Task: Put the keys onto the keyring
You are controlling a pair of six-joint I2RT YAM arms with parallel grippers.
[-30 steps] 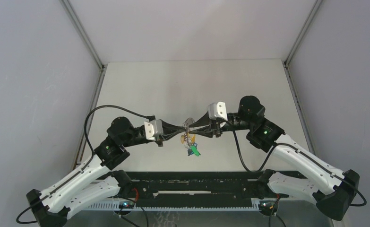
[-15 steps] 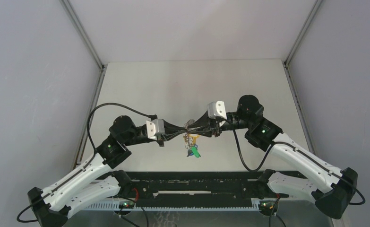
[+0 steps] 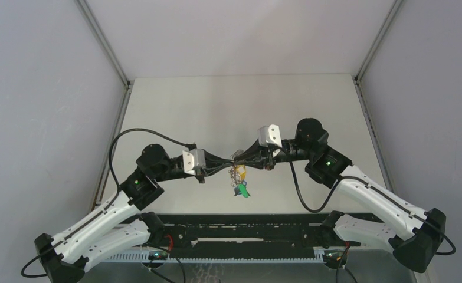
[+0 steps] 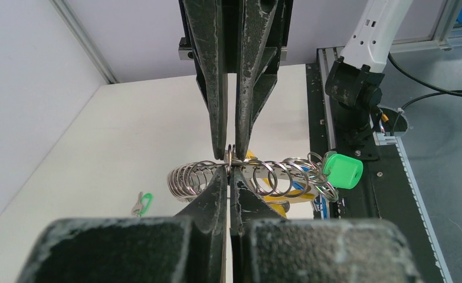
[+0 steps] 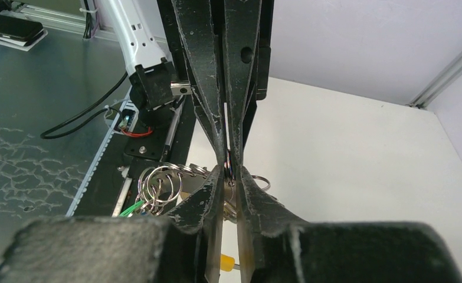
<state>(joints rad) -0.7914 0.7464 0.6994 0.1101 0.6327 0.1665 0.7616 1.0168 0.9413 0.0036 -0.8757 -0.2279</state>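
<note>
Left wrist: left gripper clamped shut on keyring
Right wrist: right gripper narrow, pinching a keyring loop
Beside tips: green key to the right, at keyring's end

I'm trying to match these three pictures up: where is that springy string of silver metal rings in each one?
Top external: the string of silver metal rings is mid-picture.
Left wrist: the rings stretch across the centre.
Right wrist: the rings sit lower left of centre.
Shared landmark: left claw and right claw meeting tip to tip.
</note>
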